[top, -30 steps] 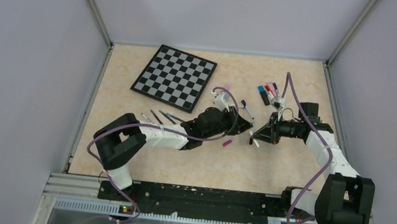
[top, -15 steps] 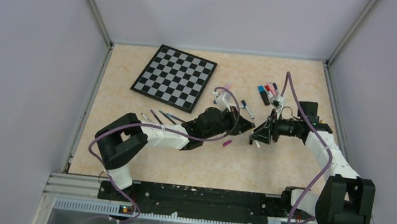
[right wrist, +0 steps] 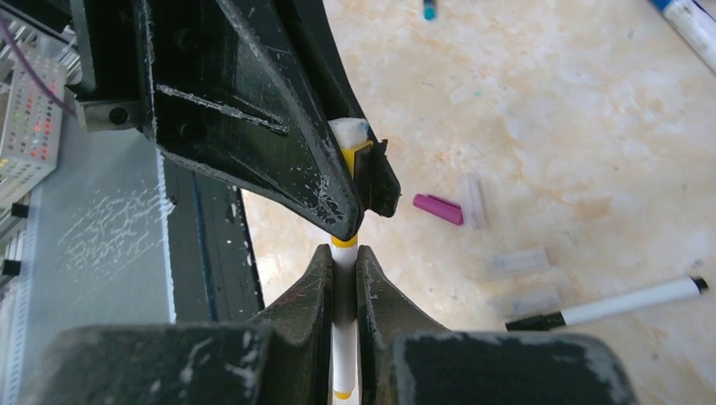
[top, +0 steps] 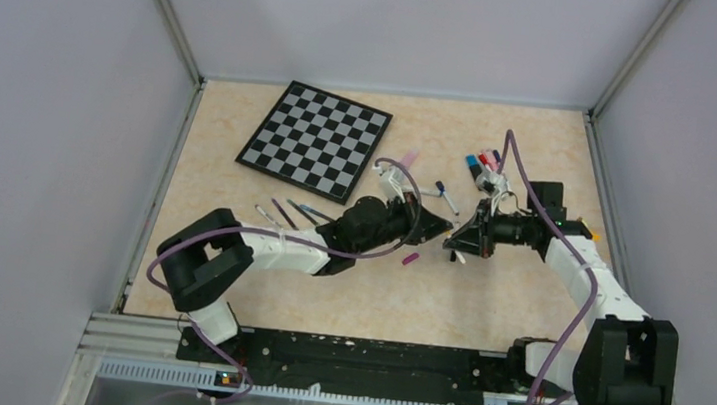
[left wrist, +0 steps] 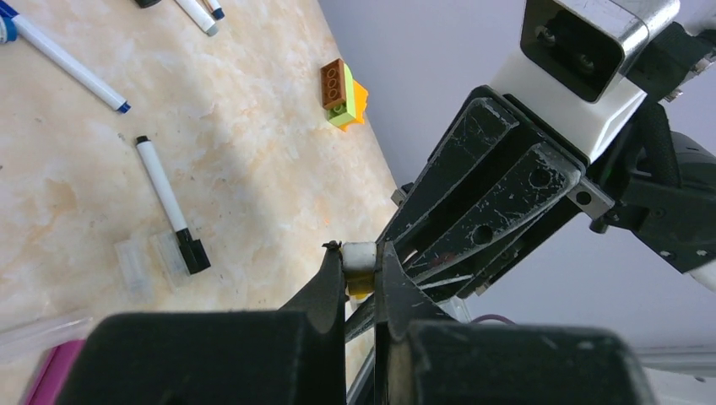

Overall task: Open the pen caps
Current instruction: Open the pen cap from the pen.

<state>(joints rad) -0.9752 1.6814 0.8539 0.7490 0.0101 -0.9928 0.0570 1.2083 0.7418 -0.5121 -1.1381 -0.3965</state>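
left gripper pinches a yellow cap, mostly hidden by its jaws. right gripper clamps the white pen.

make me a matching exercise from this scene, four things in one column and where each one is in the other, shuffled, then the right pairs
Things
1. black-and-white chessboard
2. small magenta plastic cap
3. white pen barrel with yellow bands
4. white-and-yellow end of that pen

Places
a. pinched in the left hand
b. lying loose on the beige table, under the two hands
c. clamped in the right hand
d. flat at that table's far left

Pairs: 1-d, 2-b, 3-c, 4-a
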